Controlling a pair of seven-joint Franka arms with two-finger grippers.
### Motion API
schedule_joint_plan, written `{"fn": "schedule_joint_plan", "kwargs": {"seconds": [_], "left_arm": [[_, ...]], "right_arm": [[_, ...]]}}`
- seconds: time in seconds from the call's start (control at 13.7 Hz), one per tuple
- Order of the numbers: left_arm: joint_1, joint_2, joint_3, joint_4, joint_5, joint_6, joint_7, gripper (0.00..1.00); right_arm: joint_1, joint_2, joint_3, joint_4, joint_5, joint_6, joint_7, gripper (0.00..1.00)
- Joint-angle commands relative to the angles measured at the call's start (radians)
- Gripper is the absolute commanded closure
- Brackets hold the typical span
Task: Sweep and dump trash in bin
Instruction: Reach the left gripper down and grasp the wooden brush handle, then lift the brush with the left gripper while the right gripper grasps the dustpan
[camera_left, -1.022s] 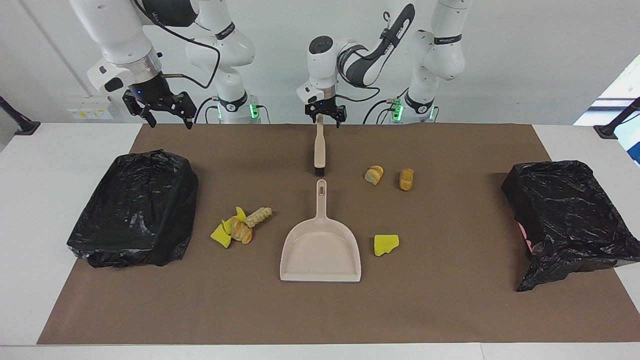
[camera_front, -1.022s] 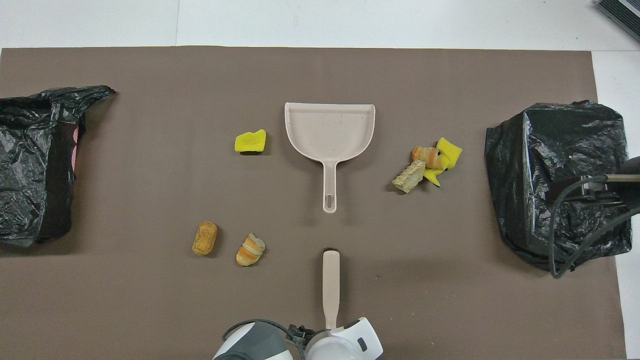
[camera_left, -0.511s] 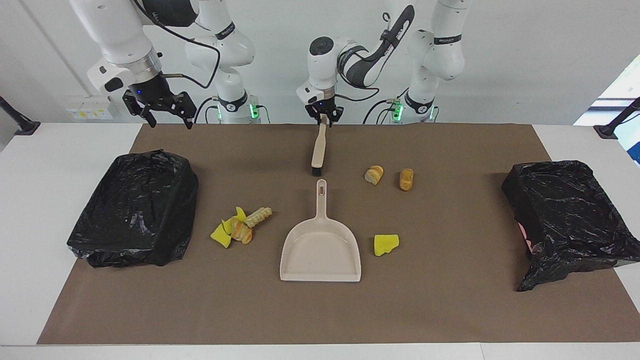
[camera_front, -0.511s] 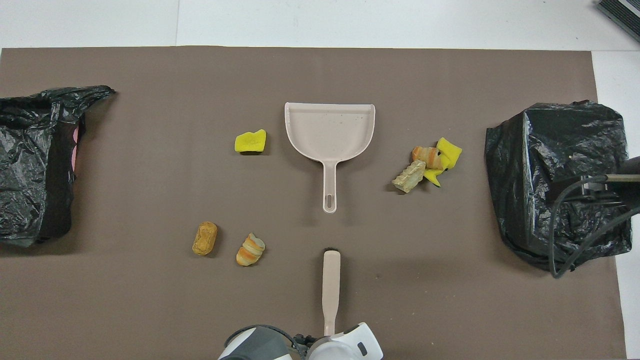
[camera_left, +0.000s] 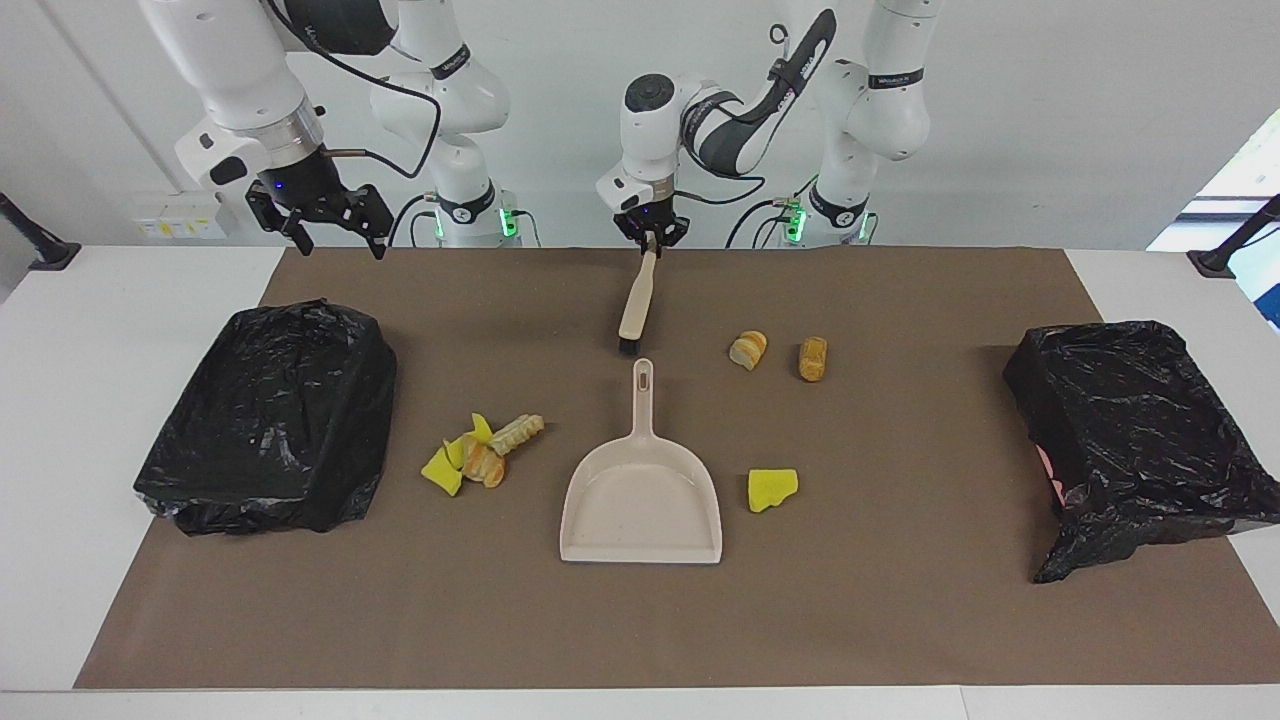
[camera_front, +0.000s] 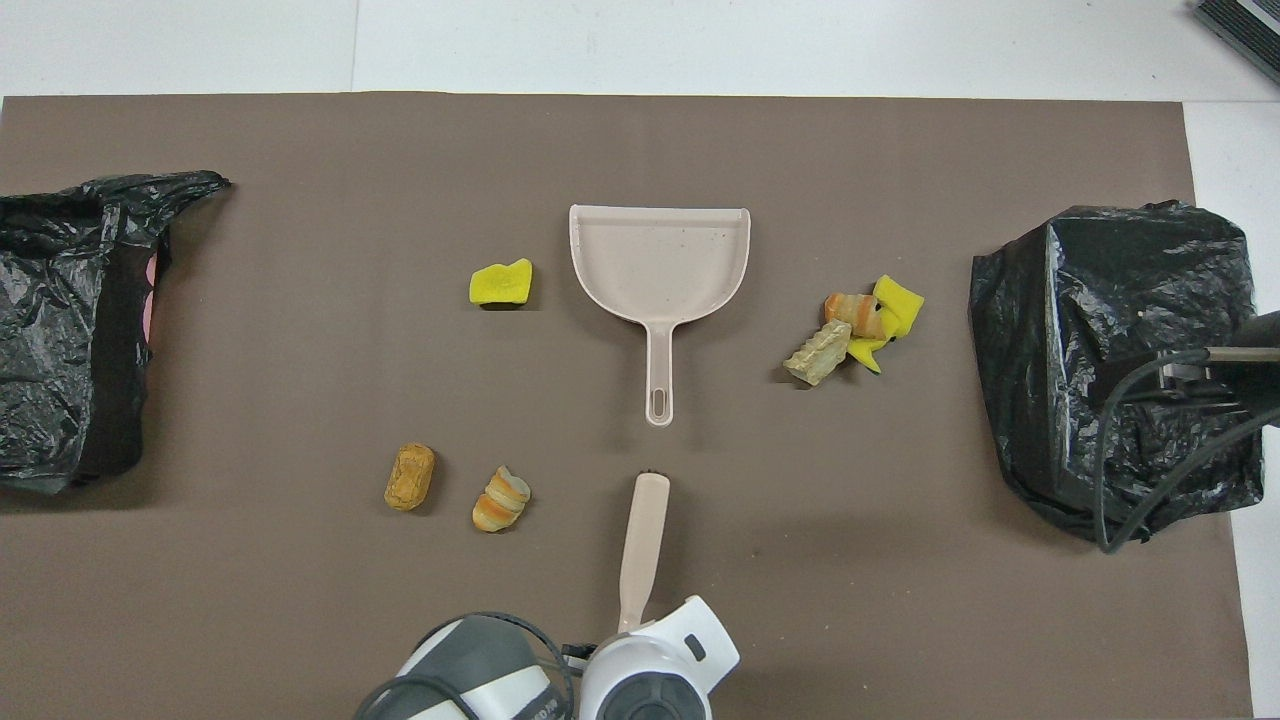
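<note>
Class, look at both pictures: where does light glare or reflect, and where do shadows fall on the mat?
Facing view: bright daylight washes out the window at the left arm's end; white glints speckle both black bin bags. Overhead view: the same glints on the bag under the right arm's cable; the brush casts a soft shadow on the brown mat; the dustpan looks evenly lit.

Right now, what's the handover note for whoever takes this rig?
Left gripper: jaws shut on the brush handle, brush lifted and tilted over the mat.
Right gripper: jaws open, waits over the mat's edge near the right arm's bin.
Dustpan lies mid-mat, untouched and holding no trash.
Trash: scrap cluster toward the right arm's end; yellow sponge piece beside the pan; two bread lumps nearer the robots.
Done: brush picked up. Left: sweep everything, dump it.
</note>
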Motion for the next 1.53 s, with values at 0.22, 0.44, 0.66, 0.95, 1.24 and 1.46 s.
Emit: {"fn": "schedule_joint_plan", "kwargs": {"seconds": [0.22,0.44,0.66,0.95,1.24,1.46], "left_arm": [[0.317,-0.052,-0.005,0.056,0.023,-0.12,0.068,1.0],[0.413,-0.074,-0.005,0.074,0.081,-0.247,0.057,1.0],[0.488,-0.084,-0.005,0.067,0.124,-0.328,0.015,1.0],[0.546,-0.138,-0.006,-0.019,0.126,-0.315,-0.083,1.0],[0.527,-0.172,-0.017,-0.085,0.121,-0.31,-0.297,1.0],[0.47,-0.169,-0.017,-0.119,0.03,-0.287,-0.416,1.0]], "right_arm": [[0.001,0.098,0.088,0.092,0.024,0.015,0.115,0.0],[0.001,0.221,0.198,0.181,0.024,0.086,0.248,0.0],[0.015,0.393,0.281,0.299,0.022,0.167,0.374,0.0],[0.158,0.53,0.28,0.295,0.024,0.293,0.466,0.0],[0.225,0.604,0.281,0.279,0.03,0.405,0.543,0.0],[0.251,0.627,0.281,0.183,0.019,0.499,0.531,0.0]]}}
